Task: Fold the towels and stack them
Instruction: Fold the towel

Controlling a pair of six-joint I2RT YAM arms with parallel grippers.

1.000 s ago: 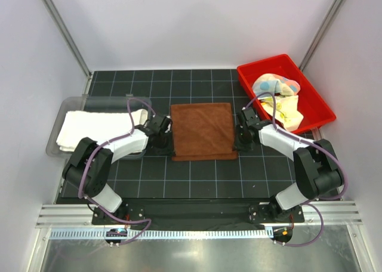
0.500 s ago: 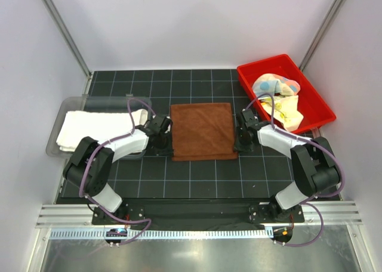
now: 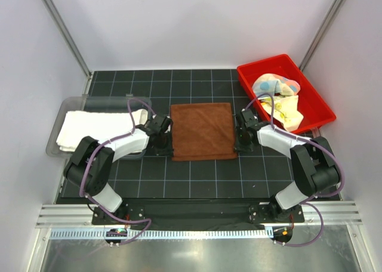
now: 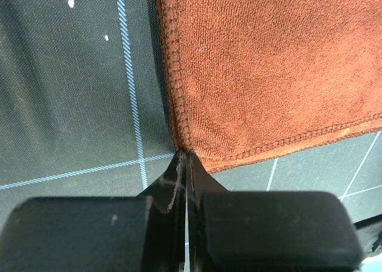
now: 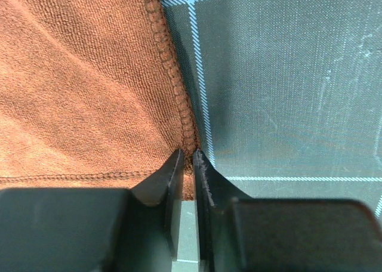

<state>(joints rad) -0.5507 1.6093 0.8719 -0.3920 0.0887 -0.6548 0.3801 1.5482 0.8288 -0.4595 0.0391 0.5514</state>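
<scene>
The brown towel (image 3: 202, 130) lies flat on the black grid mat, with a second layer showing along its near edge. My left gripper (image 3: 162, 143) is down at the towel's near left corner. In the left wrist view the jaws (image 4: 184, 155) are shut on the tip of that corner of the towel (image 4: 268, 75). My right gripper (image 3: 242, 142) is at the near right corner. In the right wrist view it (image 5: 186, 154) is slightly open around the stitched hem of the towel (image 5: 77, 87). The cream-white towel (image 3: 95, 126) lies folded at the left.
The cream-white towel sits in a clear plastic tray (image 3: 55, 148) on the left part of the mat. A red bin (image 3: 271, 61) at the back right holds the pastel multicoloured towel (image 3: 273, 84) and the yellow towel (image 3: 285, 109). White walls enclose the table.
The right arm has shifted very slightly towards the towel. The left arm and the brown towel have not visibly moved.
</scene>
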